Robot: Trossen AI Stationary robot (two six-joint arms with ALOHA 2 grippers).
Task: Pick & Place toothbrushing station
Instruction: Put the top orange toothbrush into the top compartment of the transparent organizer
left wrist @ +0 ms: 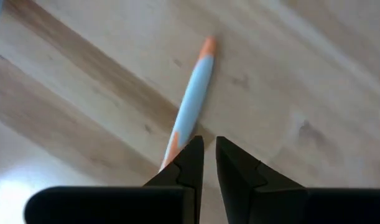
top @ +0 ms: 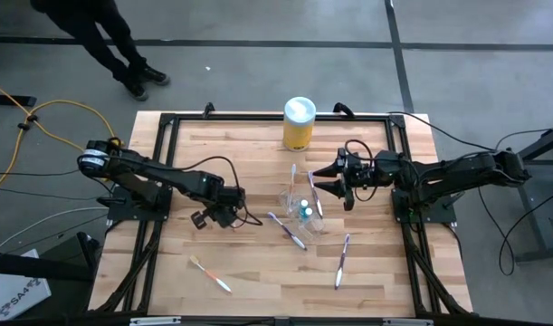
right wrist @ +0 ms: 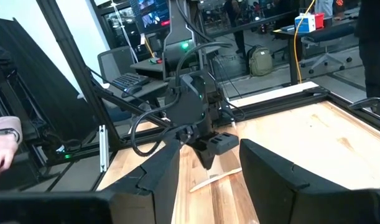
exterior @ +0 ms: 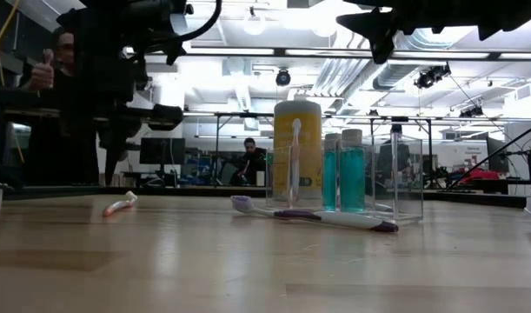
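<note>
The left claw (top: 206, 218) hangs above the counter (top: 258, 272) left of its middle, its 2 fingers (left wrist: 191, 163) pressed nearly together with only a thin slit between them and nothing in it. Under the tips, in the left wrist view, lies a pale blue toothbrush with orange ends (left wrist: 191, 102), flat on the wood. In the high view that orange toothbrush (top: 210, 273) sits near the front left of the counter.

The right claw (top: 323, 179) is right of the counter's middle, above the wood, fingers (right wrist: 273, 168) partly open and empty.

The clear cup (top: 297, 201) stands near the middle of the counter, with two blue bottles in it. A purple toothbrush (top: 287, 229) lies in front of the cup, and another toothbrush (top: 341, 261) lies toward the front right. The yellow canister with a white lid (top: 299, 123) stands near the back edge.

A person (top: 104, 36) stands beyond the back left corner.
</note>
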